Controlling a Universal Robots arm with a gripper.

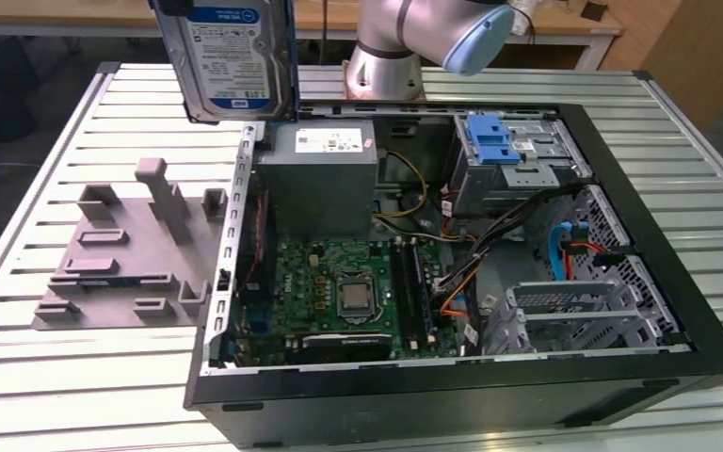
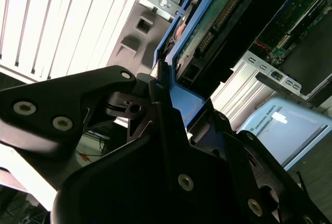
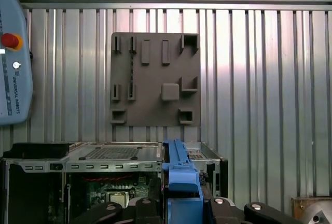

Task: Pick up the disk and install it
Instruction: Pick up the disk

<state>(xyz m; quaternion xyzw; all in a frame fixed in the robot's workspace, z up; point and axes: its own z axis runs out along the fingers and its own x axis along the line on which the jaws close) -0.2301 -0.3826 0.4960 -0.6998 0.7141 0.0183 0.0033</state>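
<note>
Slatted aluminium tabletop (image 1: 35,169) is carrying an open computer case (image 1: 462,400) lying on its side, with a grey fixture plate (image 1: 110,254) sitting just beside it on the exterior view's left. Judging from this, the pick-up is looking done: the disk (image 1: 226,56) is hanging upright in the air above the far end of the case wall on the exterior view's left, touching nothing below. In the first wrist view the gripper (image 3: 181,206) is clamping narrowly on the disk's blue frame (image 3: 179,167). Installation is not yet done. The disk is sitting in no bay, and the metal cage (image 1: 519,160) with its blue latch (image 1: 493,141) is lying well apart, toward the far corner on the exterior view's right. Between them the power supply (image 1: 317,179) is standing, and loose cables (image 1: 488,231) are trailing beside the motherboard (image 1: 343,282), which may be crowding the way.
</note>
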